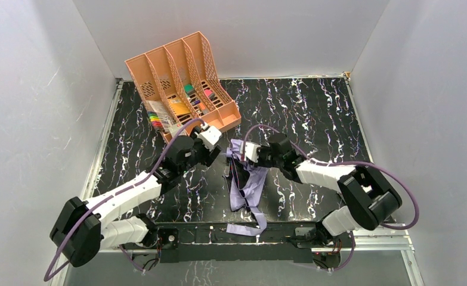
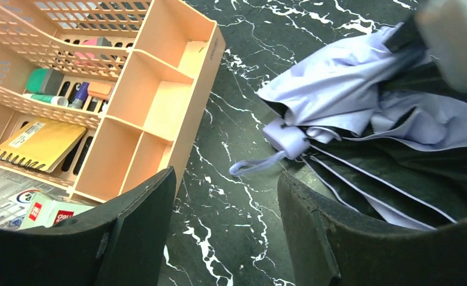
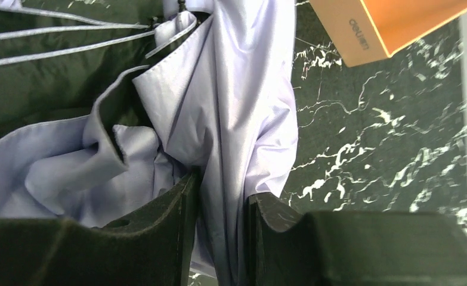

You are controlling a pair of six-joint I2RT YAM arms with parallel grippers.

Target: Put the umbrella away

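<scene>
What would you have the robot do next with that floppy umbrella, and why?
Probably ease the left hand forward to the umbrella's pale end cap and close: that hand is open and empty, the cap lies just ahead, and the right hand pinches a fabric fold.

walls: left wall (image 1: 34, 89), back wall (image 1: 249, 36) and right wall (image 1: 433, 89) were plain pale grey panels, faintly scuffed | table (image 1: 326, 113): black marble-look top with white veins | rail (image 1: 102, 143): silver metal strip ran along the table's left edge | light: was soft and even
</scene>
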